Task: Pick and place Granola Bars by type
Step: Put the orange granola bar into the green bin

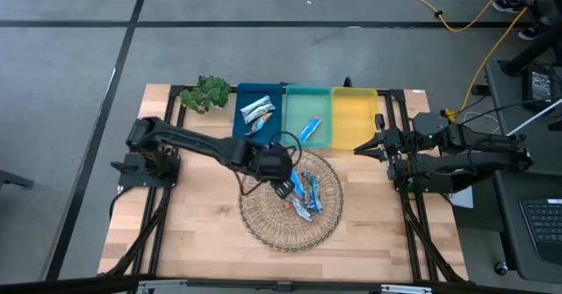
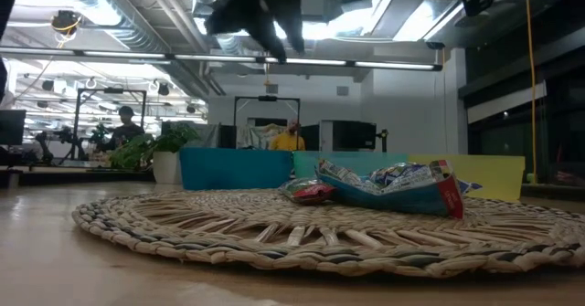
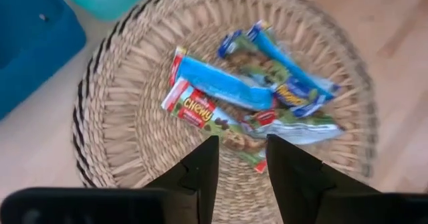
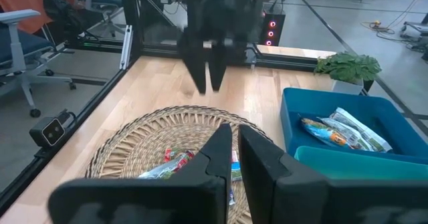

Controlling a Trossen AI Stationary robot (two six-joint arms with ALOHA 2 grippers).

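Observation:
Several granola bars (image 3: 254, 97) lie heaped on a round woven mat (image 1: 263, 219), right of its middle; most are bright blue, and one has a red "Chewy" end (image 3: 197, 109). The low view shows the heap (image 2: 393, 185) lying flat on the weave. Silver-white bars (image 1: 257, 111) lie in the dark blue bin (image 1: 246, 96), and one blue bar (image 1: 309, 129) lies in the teal bin (image 1: 294, 101). My left gripper (image 3: 241, 150) hangs open above the heap, clear of it. My right gripper (image 1: 362, 148) waits shut by the yellow bin (image 1: 354, 114).
The three bins stand side by side along the table's far edge, and the yellow one holds nothing. A green leafy plant (image 1: 206, 92) sits left of the dark blue bin. Bare wood lies left and right of the mat. People show in the room behind.

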